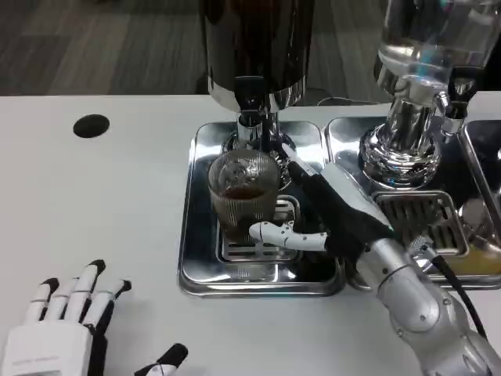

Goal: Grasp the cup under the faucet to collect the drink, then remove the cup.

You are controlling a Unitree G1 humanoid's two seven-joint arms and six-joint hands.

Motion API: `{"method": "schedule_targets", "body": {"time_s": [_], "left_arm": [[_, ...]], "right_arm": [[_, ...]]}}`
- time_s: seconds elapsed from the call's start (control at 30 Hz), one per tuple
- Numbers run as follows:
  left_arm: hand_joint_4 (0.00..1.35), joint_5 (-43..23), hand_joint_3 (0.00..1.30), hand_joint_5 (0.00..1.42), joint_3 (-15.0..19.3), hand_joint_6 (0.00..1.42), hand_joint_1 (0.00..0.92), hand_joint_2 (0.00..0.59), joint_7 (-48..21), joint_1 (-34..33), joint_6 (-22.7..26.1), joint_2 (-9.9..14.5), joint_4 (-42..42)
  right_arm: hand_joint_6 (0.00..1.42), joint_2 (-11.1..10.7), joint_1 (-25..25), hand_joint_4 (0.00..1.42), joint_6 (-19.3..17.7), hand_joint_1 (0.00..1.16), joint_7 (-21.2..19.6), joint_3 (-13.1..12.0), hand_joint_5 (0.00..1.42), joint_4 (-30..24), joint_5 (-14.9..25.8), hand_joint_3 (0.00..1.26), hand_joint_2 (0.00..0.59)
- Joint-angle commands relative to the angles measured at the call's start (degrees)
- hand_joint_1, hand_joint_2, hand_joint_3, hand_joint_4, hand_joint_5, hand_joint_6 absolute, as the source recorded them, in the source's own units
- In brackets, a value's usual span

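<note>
While the left hand point(59, 329) lies at the table's near left corner with its fingers spread and nothing in it, a round black hole point(91, 125) shows in the white table point(94, 219) farther back on the left. At the middle, a steel drip tray point(196, 266) carries the ribbed glass cup point(243, 196), which stands upright on the tray's slotted grate directly under the faucet point(250, 117) of the dark drink dispenser point(258, 47); a little brown drink sits in the cup. The right hand point(325, 211) reaches in from the right, one finger extending along the cup's far right side and its thumb lying at the cup's base in front; whether it has closed on the glass I cannot tell. Farther right, a second dispenser point(427, 47) holding clear liquid stands on its own tray point(344, 133).
</note>
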Motion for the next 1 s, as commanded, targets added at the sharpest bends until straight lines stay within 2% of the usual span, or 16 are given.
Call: {"method": "schedule_targets", "body": {"time_s": [0.03, 0.37, 0.63, 1.0], "left_arm": [[0.0, -0.18, 0.41, 0.2, 0.58, 0.15, 0.0, 0.141, 1.33, 0.63, -0.51, 0.58, 0.33], [0.02, -0.71, 0.43, 0.2, 1.16, 0.15, 0.0, 0.138, 1.74, 1.21, -0.85, 0.41, 0.43], [0.02, -1.33, 0.43, 0.21, 1.73, 0.15, 0.0, 0.139, 2.46, 1.63, -1.44, 0.29, 1.28], [0.03, -2.24, 0.44, 0.21, 2.3, 0.15, 0.0, 0.14, 3.08, 2.23, -1.52, 0.59, 1.41]], "right_arm": [[0.0, 0.69, -1.32, 0.0, -1.36, 0.58, -1.1, -0.36, 0.0, 0.88, 0.8, 0.0, 0.153], [0.09, 2.64, -1.09, 0.0, -0.85, 0.6, -6.83, -0.63, 0.0, 0.94, -0.56, 0.0, 0.149], [0.1, 2.79, -2.05, 0.0, -0.27, 0.6, -6.84, -0.12, 0.0, 1.42, -0.75, 0.0, 0.146], [0.08, 3.69, -4.23, 0.0, -0.78, 0.59, -6.47, 0.76, 0.0, 5.31, -0.42, 0.0, 0.144]]}}
